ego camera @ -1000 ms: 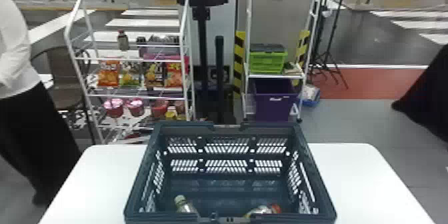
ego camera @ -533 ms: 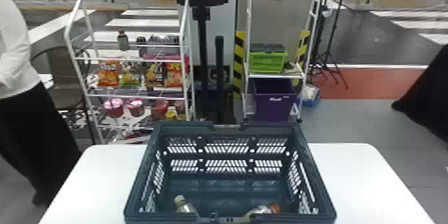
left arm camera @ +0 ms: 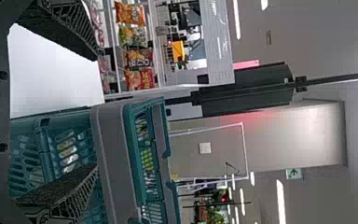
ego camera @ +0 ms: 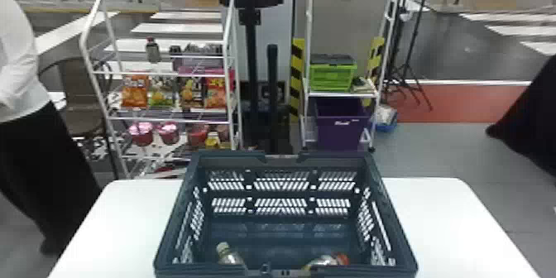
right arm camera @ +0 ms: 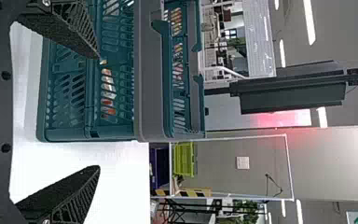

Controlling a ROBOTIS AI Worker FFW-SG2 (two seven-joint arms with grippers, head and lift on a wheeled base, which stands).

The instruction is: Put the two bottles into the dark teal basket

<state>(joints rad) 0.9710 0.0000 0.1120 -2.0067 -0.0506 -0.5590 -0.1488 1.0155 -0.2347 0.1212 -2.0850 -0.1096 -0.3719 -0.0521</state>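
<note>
Basket (ego camera: 391, 215): upright on the white table (ego camera: 111, 223). Both bottles are inside it, by its near wall. The pale-capped bottle (ego camera: 231, 258) is tilted in the left half of the basket, cap toward the far wall; the red-capped bottle (ego camera: 324, 261) lies in the right half, cap toward the right wall. Left end effector (left arm camera: 97, 112): at the basket's near side, toward its left corner, fingers wide apart. Right end effector (right arm camera: 98, 112): at the basket's near side, toward its right corner, fingers likewise spread wide. Beyond the basket, to the left: shelf rack (ego camera: 85, 37) with snack bags (ego camera: 135, 91).
</note>
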